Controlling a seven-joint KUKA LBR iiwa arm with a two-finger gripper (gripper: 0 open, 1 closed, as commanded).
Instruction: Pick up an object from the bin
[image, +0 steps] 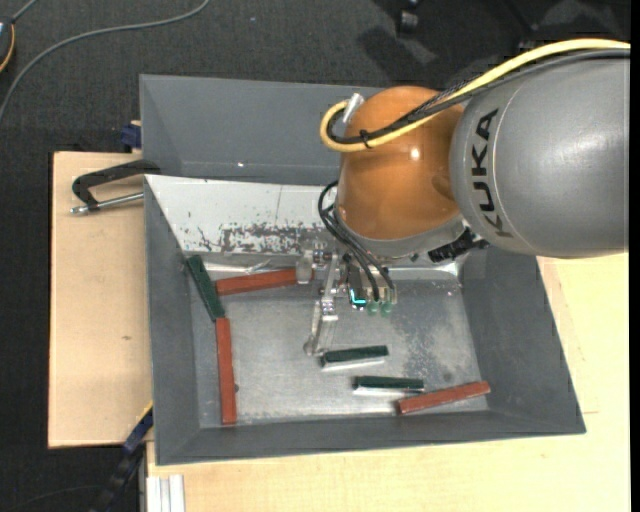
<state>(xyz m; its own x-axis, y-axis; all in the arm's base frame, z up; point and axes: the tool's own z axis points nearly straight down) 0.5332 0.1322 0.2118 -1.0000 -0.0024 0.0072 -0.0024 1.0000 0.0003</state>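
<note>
Almost sideways lies middle green bar (353, 354).

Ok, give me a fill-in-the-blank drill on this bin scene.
The bar nearest the claw is dark ___, with the claw at its left end.
The arm's wrist cover is ___.
The long bar along the left wall of the bin is ___.
Missing words: green; orange; red.
</note>
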